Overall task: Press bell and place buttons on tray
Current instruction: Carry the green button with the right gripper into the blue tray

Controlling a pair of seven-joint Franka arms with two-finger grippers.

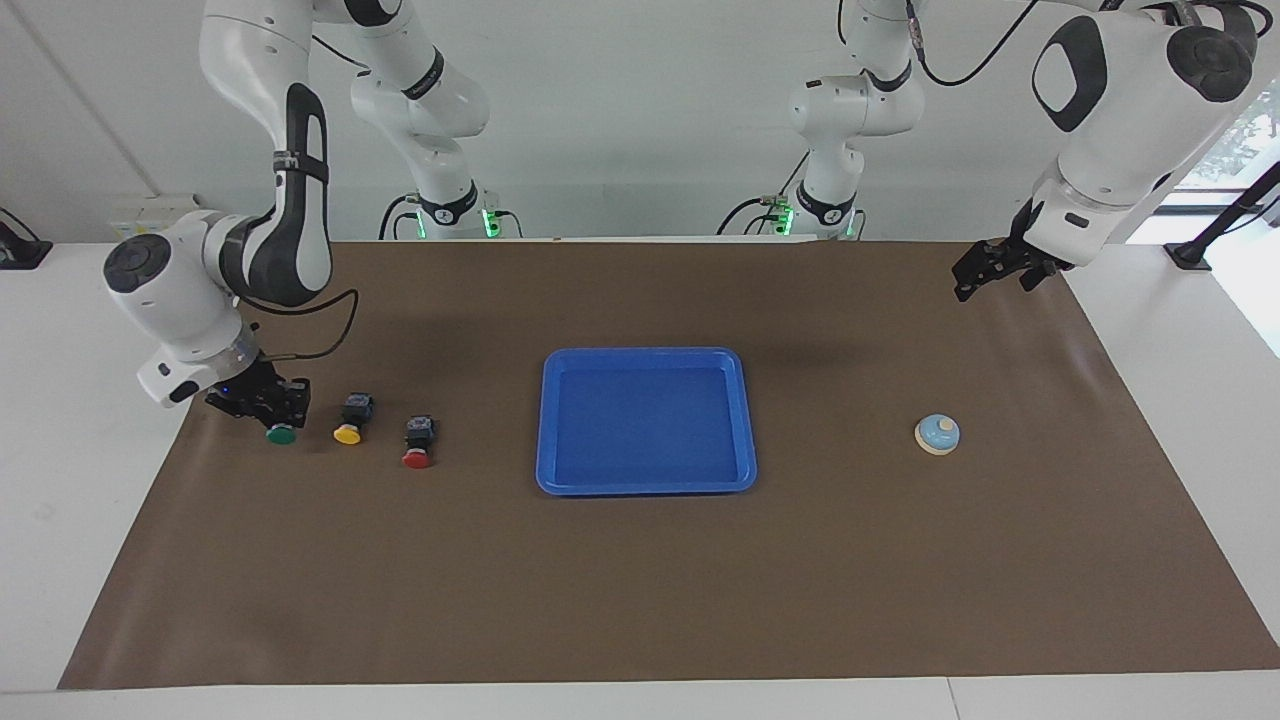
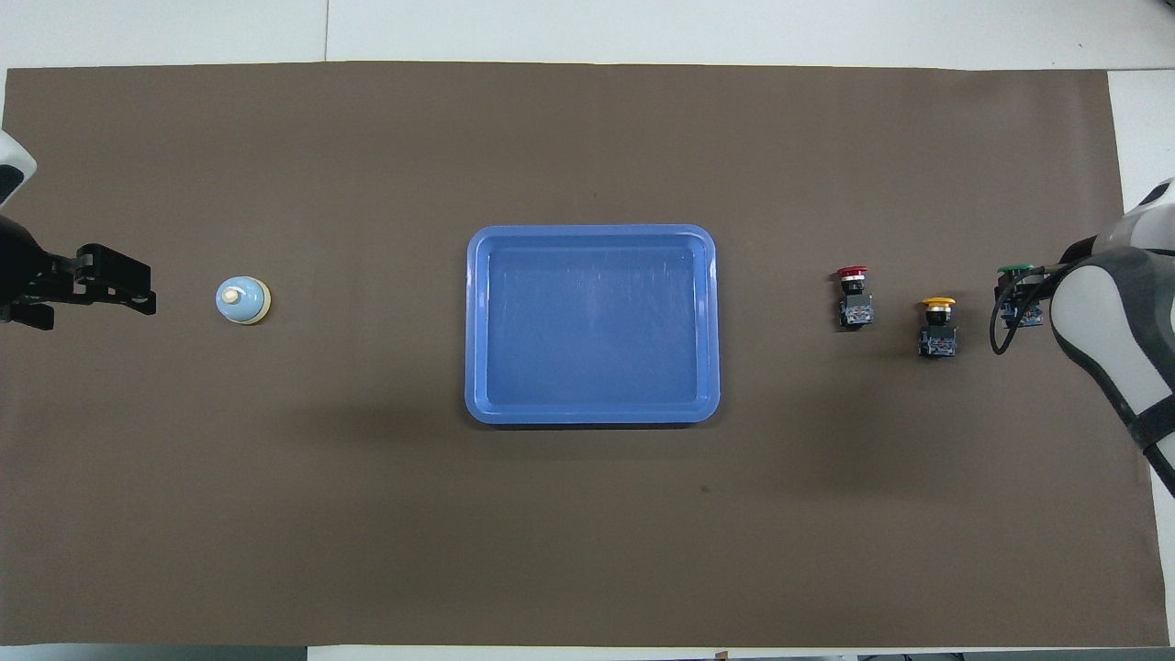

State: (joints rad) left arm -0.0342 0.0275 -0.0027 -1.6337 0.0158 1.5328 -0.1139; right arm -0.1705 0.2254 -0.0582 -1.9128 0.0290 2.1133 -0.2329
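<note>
A: Right gripper [image 1: 272, 403] is closed on the green button [image 1: 281, 433], at the right arm's end of the table. The button looks just off the mat, though I can't say for certain that it is clear of it.

B: Left gripper?

A: Left gripper [image 1: 985, 272] has its jaws apart and holds nothing. It hangs over the brown mat [image 1: 640, 580] at the left arm's end; that arm waits.

B: Counts?

A: Three buttons: green in the grip, yellow button [image 1: 349, 430] beside it on the mat, red button [image 1: 417, 455] next along toward the tray. All three have black bodies. Yellow and red lie on their sides, caps pointing away from the robots. One tray [image 1: 548, 420], blue, mid-table, nothing in it. One bell [image 1: 937, 434], pale blue dome on a cream base, standing on the mat toward the left arm's end, well apart from the tray. Two arms, two grippers.

B: Any writing or labels?

A: Small lettering on the dark band of the right arm's link, not readable. Nothing legible on the buttons, bell or tray.
</note>
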